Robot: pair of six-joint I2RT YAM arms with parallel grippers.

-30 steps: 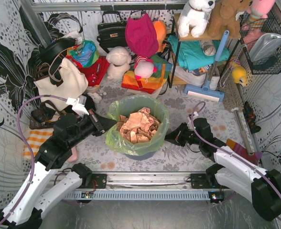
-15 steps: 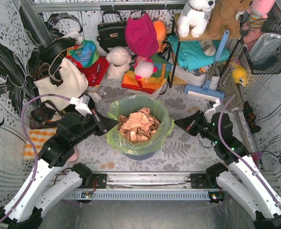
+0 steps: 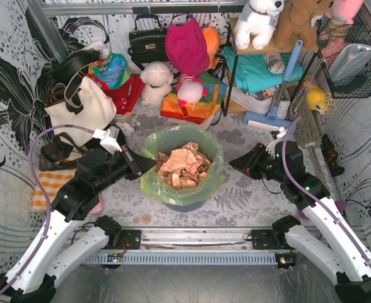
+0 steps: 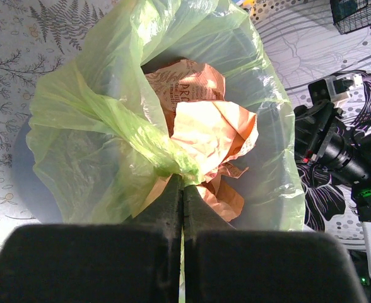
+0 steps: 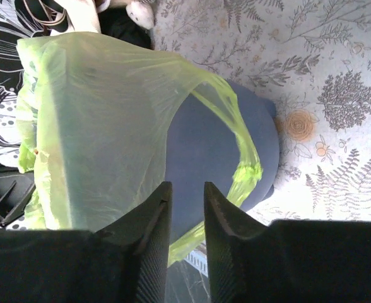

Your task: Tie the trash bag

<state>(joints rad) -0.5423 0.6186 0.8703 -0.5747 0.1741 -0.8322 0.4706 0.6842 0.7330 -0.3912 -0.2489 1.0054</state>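
Green film of the trash bag [image 4: 91, 145] is bunched and clamped tight at the left pincer [image 4: 182, 183] tips. The right pincer [image 5: 185, 192] has lifted and parted slightly, empty, with the bag just ahead; it looks ready to gather its side.

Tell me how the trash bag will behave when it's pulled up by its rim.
The trash bag is thin film, bunched where the left pincer pinches it, so it will likely be floppy and stretch. The crumpled paper inside looks light, so it should lift easily, though thin film may tear.
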